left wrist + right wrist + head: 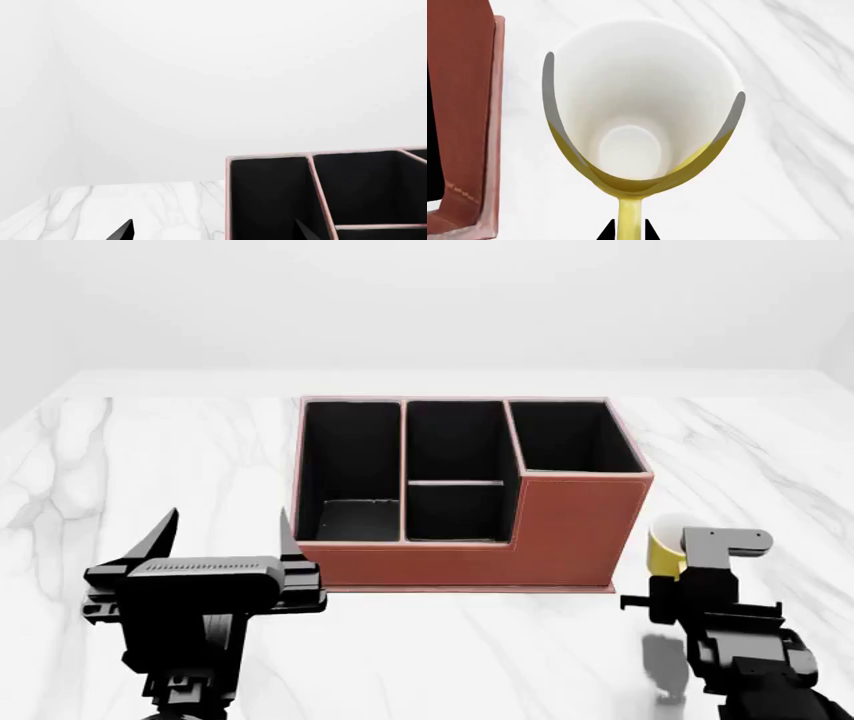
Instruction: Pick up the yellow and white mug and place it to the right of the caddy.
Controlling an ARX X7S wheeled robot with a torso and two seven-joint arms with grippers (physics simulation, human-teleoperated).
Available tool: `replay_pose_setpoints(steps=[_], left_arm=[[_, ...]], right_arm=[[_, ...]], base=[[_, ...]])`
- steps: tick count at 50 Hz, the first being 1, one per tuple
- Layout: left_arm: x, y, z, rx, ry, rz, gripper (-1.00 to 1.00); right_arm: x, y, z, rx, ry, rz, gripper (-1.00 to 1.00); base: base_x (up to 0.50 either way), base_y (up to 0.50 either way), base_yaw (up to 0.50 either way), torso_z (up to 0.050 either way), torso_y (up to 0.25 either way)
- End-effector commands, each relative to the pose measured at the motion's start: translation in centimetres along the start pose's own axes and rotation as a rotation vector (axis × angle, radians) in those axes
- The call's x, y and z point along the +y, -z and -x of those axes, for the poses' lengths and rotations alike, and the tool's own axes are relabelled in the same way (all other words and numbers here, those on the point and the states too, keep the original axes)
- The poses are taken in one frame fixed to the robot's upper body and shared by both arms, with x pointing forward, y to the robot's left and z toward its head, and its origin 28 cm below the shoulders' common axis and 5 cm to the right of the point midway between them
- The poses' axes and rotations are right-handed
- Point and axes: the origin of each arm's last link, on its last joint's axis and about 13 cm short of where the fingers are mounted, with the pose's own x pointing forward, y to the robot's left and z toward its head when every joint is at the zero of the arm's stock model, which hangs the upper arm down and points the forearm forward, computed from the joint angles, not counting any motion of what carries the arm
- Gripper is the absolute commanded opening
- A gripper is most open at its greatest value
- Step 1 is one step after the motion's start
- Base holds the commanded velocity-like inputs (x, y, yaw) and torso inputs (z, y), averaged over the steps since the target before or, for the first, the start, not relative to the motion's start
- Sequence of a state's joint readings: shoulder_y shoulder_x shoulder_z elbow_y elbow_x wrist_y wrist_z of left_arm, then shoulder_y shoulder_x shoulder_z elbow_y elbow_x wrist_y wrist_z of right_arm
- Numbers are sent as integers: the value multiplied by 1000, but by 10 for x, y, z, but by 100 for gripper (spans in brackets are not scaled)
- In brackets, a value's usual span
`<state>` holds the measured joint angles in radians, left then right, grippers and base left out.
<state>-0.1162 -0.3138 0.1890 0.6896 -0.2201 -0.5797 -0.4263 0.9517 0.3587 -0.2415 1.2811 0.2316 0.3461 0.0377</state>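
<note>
The yellow and white mug (663,543) is just to the right of the caddy (574,525), close to its taller end. My right gripper (694,575) is shut on the mug's yellow handle. In the right wrist view I look into the mug's white inside (634,100), with the handle (629,217) pinched in the right gripper (629,232) and the caddy's brown wall (464,115) beside it. I cannot tell whether the mug rests on the table. My left gripper (224,532) hangs open and empty in front of the caddy's left end, shown as black compartments (270,195) past the left gripper (213,232).
A white marble table (441,650) carries everything, with white walls behind it. A grey shadow (661,660) lies on the marble under my right arm.
</note>
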Motion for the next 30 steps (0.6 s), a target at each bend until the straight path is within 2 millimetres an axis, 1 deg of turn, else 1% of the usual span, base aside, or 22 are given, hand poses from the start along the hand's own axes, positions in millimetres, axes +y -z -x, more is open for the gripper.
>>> replay_pose_setpoints(steps=[1, 30], left_arm=[[1, 0, 1, -2, -1, 2, 100], [1, -1, 3, -7, 1, 4, 100]], right_arm=[[0, -1, 0, -1, -1, 26, -100], [2, 15, 0, 56, -10, 32, -100]], base=[[0, 0, 0, 0, 0], [0, 0, 0, 0, 0]])
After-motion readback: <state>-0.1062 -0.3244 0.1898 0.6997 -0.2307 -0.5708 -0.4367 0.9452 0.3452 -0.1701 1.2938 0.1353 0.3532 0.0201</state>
